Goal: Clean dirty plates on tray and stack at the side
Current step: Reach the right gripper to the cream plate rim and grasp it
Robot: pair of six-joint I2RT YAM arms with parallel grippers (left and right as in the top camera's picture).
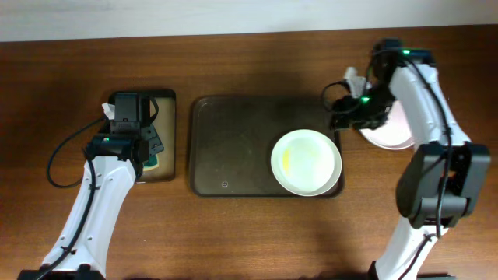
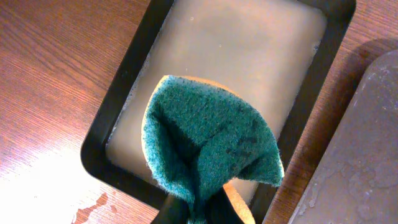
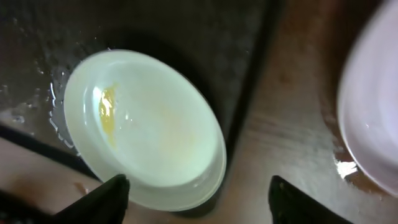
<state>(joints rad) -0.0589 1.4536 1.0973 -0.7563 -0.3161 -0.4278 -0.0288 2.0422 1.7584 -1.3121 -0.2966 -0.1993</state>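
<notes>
One dirty plate (image 1: 306, 162), white with a yellow smear, lies on the right part of the dark tray (image 1: 226, 148). It also shows in the right wrist view (image 3: 143, 127), overhanging the tray's rim (image 3: 249, 93). My right gripper (image 1: 343, 117) is open and empty, above the tray's right edge (image 3: 199, 202). A white plate (image 1: 389, 131) sits on the table right of the tray, partly under the right arm; it also shows in the right wrist view (image 3: 373, 112). I cannot tell if more plates lie beneath it. My left gripper (image 2: 202, 211) is shut on a green sponge (image 2: 208, 143).
A smaller black tray (image 1: 167, 101) with cloudy water stands left of the large tray; the left gripper (image 1: 152, 152) hangs over it (image 2: 124, 81). The large tray's wet corner (image 2: 367, 143) shows in the left wrist view. Water drops lie on the wooden table (image 2: 93, 208).
</notes>
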